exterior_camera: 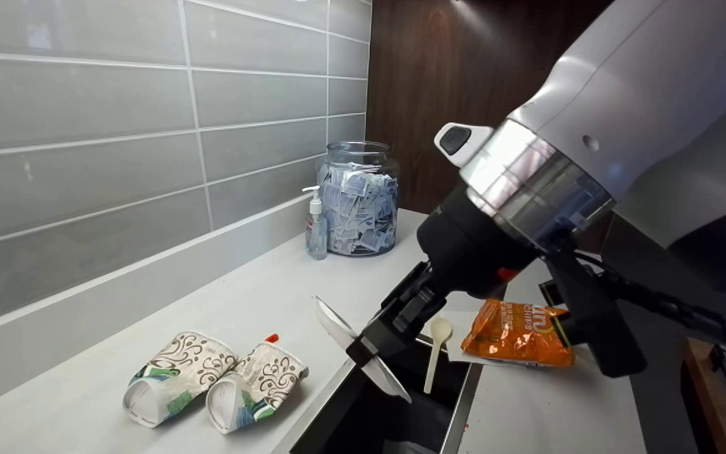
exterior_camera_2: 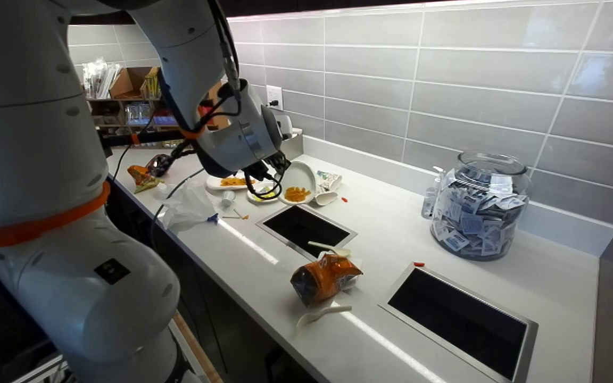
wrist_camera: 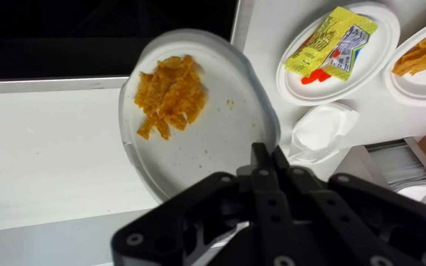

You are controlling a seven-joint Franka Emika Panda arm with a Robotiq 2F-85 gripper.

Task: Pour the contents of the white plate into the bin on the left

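Note:
My gripper [wrist_camera: 268, 152] is shut on the rim of a white oval plate [wrist_camera: 231, 125]. The plate also shows in both exterior views [exterior_camera: 334, 321] [exterior_camera_2: 301, 173]. Orange-brown chips [wrist_camera: 170, 96] lie in a heap toward one end of the plate, with small crumbs around; they also show in an exterior view [exterior_camera_2: 296, 194]. The plate is tilted, held above the counter partly over the edge of a rectangular bin opening with a steel rim [exterior_camera_2: 333, 221]. The bin rim also shows in the wrist view [wrist_camera: 50, 85]. The bin's inside is dark.
An orange chip bag [exterior_camera: 517, 334] and a pale spoon [exterior_camera: 437, 353] lie at the bin's edge. Two crumpled paper cups [exterior_camera: 180, 378] lie beside it. Other plates [wrist_camera: 338, 87] hold wrappers and food. A glass jar [exterior_camera_2: 479, 213] and another bin opening [exterior_camera_2: 524, 340] are farther along.

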